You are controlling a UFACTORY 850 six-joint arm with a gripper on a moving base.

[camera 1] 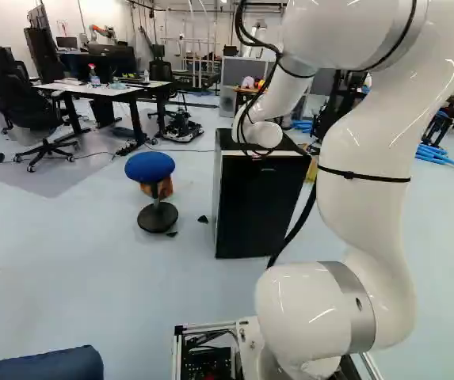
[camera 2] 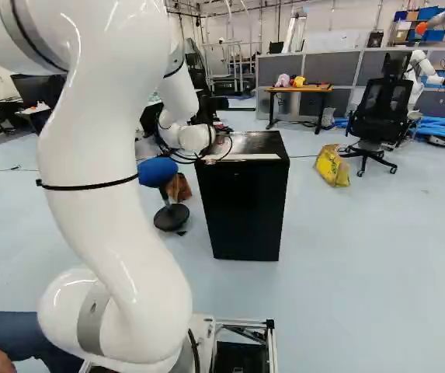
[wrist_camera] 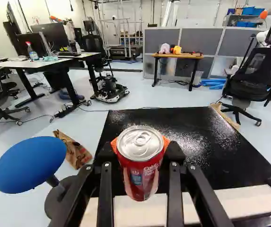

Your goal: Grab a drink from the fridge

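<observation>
Clearly, the red can (wrist_camera: 144, 172) is in the pincer (wrist_camera: 140, 144), its lid facing the wrist camera and an orange pad (wrist_camera: 166, 142) pressed to each side. The pincer is closed on it from both sides, no tighter than the can lets it. In the wrist view the can shows against the top of the black fridge (camera 2: 245, 206); whether its base touches that top I can't tell. A pale strip (camera 2: 252, 157) runs along the fridge's near top edge. The arm (camera 1: 369, 150) reaches forward, its wrist end (camera 1: 262, 134) bent down by the fridge.

Beside the fridge, at its left in the left base view, stands a stool (camera 1: 150, 166) with a round blue seat, and a brown paper bag (wrist_camera: 74, 149) lies on the floor near it. On the fridge's other side a yellow bag (camera 2: 332, 165) sits on the floor, near a black office chair (camera 2: 381, 109). Farther back, a white tabletop (wrist_camera: 19, 63) carries a spray bottle (wrist_camera: 32, 52), and a wooden tabletop (wrist_camera: 179, 56) stands before grey partitions (wrist_camera: 199, 40).
</observation>
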